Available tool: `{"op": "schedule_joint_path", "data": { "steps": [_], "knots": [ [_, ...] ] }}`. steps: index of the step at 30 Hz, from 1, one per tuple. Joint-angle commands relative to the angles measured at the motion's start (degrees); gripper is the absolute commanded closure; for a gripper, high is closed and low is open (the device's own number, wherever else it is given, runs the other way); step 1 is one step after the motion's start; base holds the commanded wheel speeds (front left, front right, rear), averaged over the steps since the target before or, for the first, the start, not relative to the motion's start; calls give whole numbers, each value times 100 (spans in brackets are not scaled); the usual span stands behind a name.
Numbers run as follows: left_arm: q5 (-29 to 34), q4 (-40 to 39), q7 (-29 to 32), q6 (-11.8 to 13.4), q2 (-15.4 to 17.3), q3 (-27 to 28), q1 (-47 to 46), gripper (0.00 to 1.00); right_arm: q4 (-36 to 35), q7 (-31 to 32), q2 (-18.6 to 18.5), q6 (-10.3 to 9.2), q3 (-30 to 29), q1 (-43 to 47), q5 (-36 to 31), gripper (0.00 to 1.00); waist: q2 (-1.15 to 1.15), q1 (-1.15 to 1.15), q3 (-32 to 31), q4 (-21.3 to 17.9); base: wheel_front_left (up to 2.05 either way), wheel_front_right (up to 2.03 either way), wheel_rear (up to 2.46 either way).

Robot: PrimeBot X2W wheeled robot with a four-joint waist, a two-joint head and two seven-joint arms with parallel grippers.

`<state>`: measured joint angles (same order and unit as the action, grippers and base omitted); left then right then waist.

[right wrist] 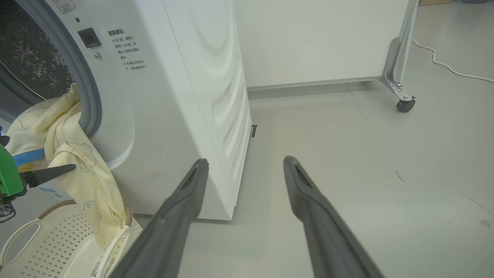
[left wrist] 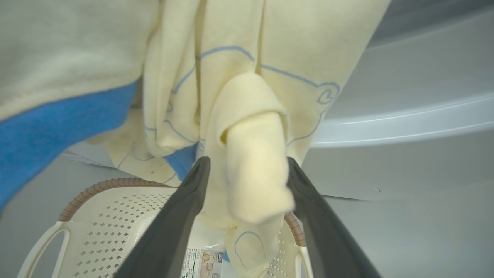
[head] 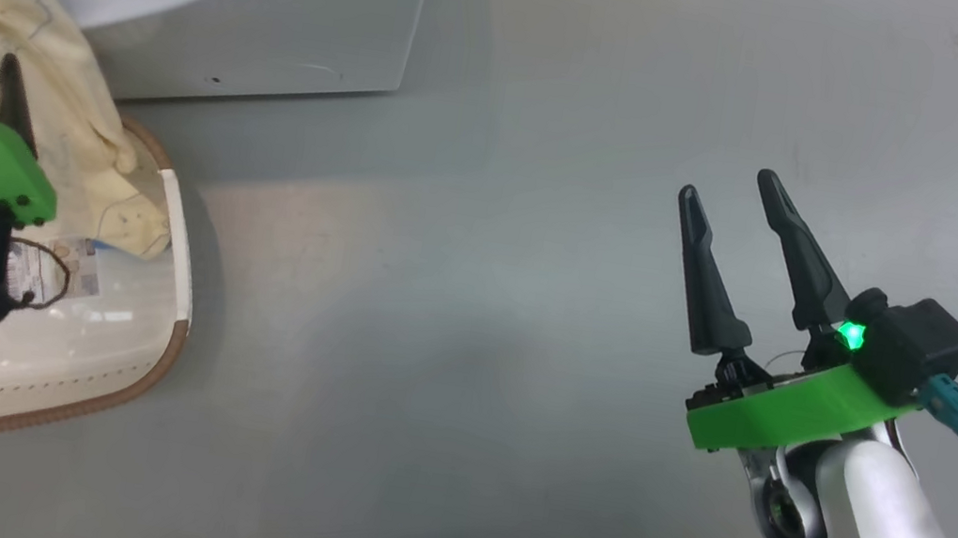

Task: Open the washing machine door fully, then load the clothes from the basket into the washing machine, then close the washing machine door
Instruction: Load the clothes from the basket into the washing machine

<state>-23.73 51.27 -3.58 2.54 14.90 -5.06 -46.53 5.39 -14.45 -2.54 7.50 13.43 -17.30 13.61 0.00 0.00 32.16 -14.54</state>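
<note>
**1. Clothes** (left wrist: 231, 77): cream-yellow fabric with thin blue line drawings. A rolled fold sits between the fingers of my left gripper (left wrist: 247, 162), which is still open around it. The rest spreads above and ahead of the fingertips, and one tail hangs below them. In the right wrist view the upper part lies over the gasket (right wrist: 90, 96) at the mouth of the drum (right wrist: 31, 58).

**2. Basket** (left wrist: 112, 216): directly beneath the left gripper, with the hanging tail reaching into it. It looks otherwise emptied, though the cloth hides part of its base.

**3. Washing machine** (right wrist: 185, 77): ahead of the left gripper, just beyond the basket.

**4. Right gripper** (head: 729, 185): fingers spread and holding nothing, over bare floor (head: 429, 347), well apart from the load.

**5. Hazards, in my judgement:**
- A pinch here would take only one small fold, so the garment's weight may pull it free on the push inward.
- The tail may snag the basket rim and drag the basket along.
- Any cloth lying across the gasket would be caught at closing.
</note>
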Motion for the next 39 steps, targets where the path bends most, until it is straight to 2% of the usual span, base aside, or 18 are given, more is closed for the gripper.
{"op": "schedule_joint_path", "data": {
  "steps": [1, 8, 13, 14, 15, 16, 17, 28, 33, 39],
  "knots": [
    [-20, -7, -50, -4, 357, 192, -183, 0, -236, -52, -33, -1, 117, -99, 64, 0, 0, 0, 109, -99, 0, 0, 0],
    [88, 573, -88, 243, 636, 184, -772, 0, -320, -54, -33, -1, 164, -154, 172, 0, 0, 0, 285, -223, 0, 0, 0],
    [156, 887, -86, 316, 745, 115, -1075, 0, -329, -54, -33, -1, 195, -184, 229, 0, 0, 0, 354, -275, 0, 0, 0],
    [151, 958, -57, 331, 755, 114, -1122, 6, -328, -54, -33, -1, 198, -191, 250, 0, 0, 0, 363, -283, 0, 0, 0],
    [143, 1022, -29, 330, 762, 110, -1168, 6, -329, -54, -33, -1, 200, -199, 267, 0, 0, 0, 371, -288, 0, 0, 0],
    [138, 1067, -23, 320, 771, 104, -1216, 76, -330, -54, -33, -1, 200, -208, 277, 0, 0, 0, 380, -292, 0, 0, 0],
    [130, 1114, -1, 314, 766, 97, -1255, 100, -329, -54, -33, -1, 197, -215, 285, 0, 0, 0, 383, -291, 0, 0, 0],
    [62, 1357, 252, 96, 732, -32, -1385, 100, -302, -54, -33, -1, 148, -196, 285, 0, 0, 0, 307, -169, 0, 0, 0],
    [46, 1209, 606, -159, 743, -157, -1379, 100, -307, -54, -33, -1, 67, -128, 231, 0, 0, 0, 219, -53, 0, 0, 0],
    [50, 625, 1198, -457, 932, -316, -1351, 100, -329, -54, -33, -1, -10, -57, 184, 0, 0, 0, 143, 81, 0, 0, 0]
  ]
}}
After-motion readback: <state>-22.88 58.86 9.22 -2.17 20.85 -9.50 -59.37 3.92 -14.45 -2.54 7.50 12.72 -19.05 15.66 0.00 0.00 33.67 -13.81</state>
